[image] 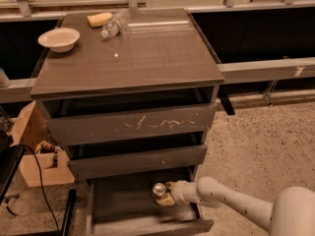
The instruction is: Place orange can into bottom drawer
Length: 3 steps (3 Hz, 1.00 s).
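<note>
**Fingers [169,199] clamped on the can, low inside the open drawer**

Nearest the camera, the bottom drawer [147,227] stands pulled out, its plain front at the lower edge of view and its shallow tray open from above. The gripper [164,196] sits inside that opening, toward the right half of the tray, on a white arm [231,206] that reaches in from the right. Its tan fingers grasp the orange can [159,190] from the side, upright with the silver top showing. That hold likely leaves the base free to meet the drawer floor. Whether the base touches the floor yet cannot be told.

Just behind, the middle drawer [138,161] is only slightly out, so the arm probably comes in low to pass beneath its front. Above it is the white-scratched drawer [133,125]. Farthest back, the cabinet top [147,58] carries a bowl [59,38], a clear bottle [112,26] lying on its side and a yellow sponge [98,19], all well apart from the work below.
</note>
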{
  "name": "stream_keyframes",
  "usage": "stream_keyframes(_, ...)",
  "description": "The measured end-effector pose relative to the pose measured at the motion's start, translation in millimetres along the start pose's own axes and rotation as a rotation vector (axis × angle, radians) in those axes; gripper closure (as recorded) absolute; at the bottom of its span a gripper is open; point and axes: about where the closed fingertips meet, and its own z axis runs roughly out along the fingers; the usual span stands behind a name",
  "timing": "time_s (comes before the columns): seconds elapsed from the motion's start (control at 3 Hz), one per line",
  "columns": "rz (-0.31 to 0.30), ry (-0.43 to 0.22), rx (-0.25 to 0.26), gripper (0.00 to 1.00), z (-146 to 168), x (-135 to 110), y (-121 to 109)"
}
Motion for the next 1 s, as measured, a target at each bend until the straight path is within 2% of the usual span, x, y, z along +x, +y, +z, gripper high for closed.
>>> stream_keyframes(0.33,0.011,0.044,-0.014,1.00,18,30,-1)
stream_keyframes(1.0,0.029,0.080,-0.037,1.00,36,64,1)
